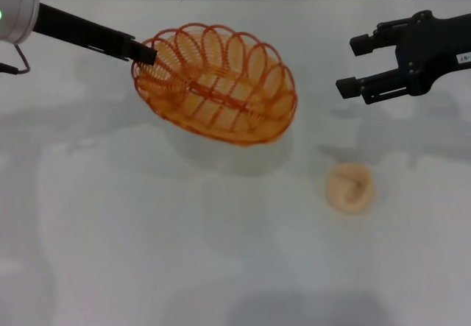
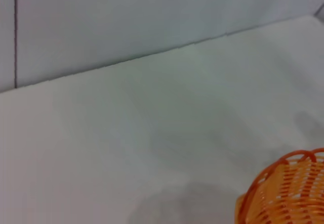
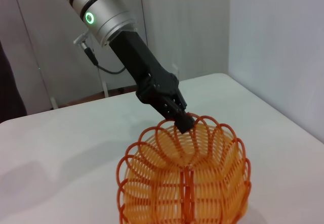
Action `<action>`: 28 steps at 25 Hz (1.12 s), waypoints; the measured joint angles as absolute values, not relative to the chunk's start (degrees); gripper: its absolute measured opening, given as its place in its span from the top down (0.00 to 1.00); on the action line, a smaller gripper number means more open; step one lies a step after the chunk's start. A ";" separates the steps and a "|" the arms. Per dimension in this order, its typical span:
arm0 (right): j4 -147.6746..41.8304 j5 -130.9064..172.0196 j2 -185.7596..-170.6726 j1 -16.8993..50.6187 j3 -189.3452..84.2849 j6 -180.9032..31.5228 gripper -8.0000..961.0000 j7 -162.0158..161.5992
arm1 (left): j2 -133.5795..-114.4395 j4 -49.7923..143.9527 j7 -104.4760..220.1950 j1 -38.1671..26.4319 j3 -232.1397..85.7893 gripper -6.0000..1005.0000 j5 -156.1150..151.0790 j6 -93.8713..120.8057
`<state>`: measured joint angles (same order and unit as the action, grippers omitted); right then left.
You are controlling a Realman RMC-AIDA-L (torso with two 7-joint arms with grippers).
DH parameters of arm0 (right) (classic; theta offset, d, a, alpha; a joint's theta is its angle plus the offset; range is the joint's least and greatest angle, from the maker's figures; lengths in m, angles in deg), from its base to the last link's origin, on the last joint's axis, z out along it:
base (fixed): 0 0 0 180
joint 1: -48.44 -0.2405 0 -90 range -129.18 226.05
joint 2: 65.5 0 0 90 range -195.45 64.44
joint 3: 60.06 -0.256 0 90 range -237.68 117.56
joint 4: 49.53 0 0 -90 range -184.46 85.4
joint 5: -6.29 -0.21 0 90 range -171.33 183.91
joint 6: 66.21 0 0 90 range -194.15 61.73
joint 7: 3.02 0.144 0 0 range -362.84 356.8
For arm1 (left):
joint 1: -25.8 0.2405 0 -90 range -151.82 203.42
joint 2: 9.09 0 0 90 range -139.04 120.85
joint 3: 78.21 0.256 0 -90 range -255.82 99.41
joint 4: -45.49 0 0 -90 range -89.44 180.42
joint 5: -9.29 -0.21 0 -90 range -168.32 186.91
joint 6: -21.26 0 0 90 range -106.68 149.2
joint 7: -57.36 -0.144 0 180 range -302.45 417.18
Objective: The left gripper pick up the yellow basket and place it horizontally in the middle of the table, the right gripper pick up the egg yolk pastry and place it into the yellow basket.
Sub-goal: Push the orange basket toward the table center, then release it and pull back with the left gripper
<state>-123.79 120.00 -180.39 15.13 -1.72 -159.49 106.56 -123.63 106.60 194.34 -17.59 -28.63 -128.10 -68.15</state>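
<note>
Basket (image 1: 215,83) hung tilted above the table (image 1: 147,230) from head view, left gripper (image 1: 144,52) pinching its rim; right gripper (image 1: 355,65) hovered wide, pastry (image 1: 350,187) below. Left wrist: only the rim. Right wrist: same clamp. Placing step; next needs levelling, lowering mid-table.

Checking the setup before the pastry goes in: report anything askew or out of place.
The yellow basket hangs tilted, pinched at its rim by the left gripper, clear of the table. The egg yolk pastry lies untouched; the right gripper hovers open.
</note>
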 joint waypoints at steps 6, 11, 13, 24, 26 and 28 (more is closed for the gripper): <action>-124.23 120.01 -180.37 15.12 -1.91 -159.95 0.20 106.65 | -123.71 106.42 200.98 -17.26 -28.56 0.93 -127.69 -69.54; -125.01 120.02 -180.37 15.15 -1.91 -160.52 0.20 107.09 | -123.65 106.12 205.63 -16.20 -28.42 0.93 -127.99 -70.16; -125.48 120.02 -180.37 15.15 -1.91 -160.55 0.20 107.24 | -123.79 106.06 207.35 -15.61 -28.21 0.93 -128.22 -70.43; -126.31 120.16 -180.29 14.94 -1.97 -161.05 0.20 108.02 | -125.05 103.17 210.80 -14.90 -28.01 0.93 -129.36 -70.38; -126.37 120.16 -180.28 14.84 -1.97 -161.05 0.20 108.03 | -125.27 101.72 211.00 -15.03 -28.02 0.93 -129.41 -69.68; -126.57 120.16 -180.28 14.82 -1.97 -161.05 0.20 108.04 | -125.44 101.10 211.01 -15.12 -28.02 0.93 -129.48 -69.13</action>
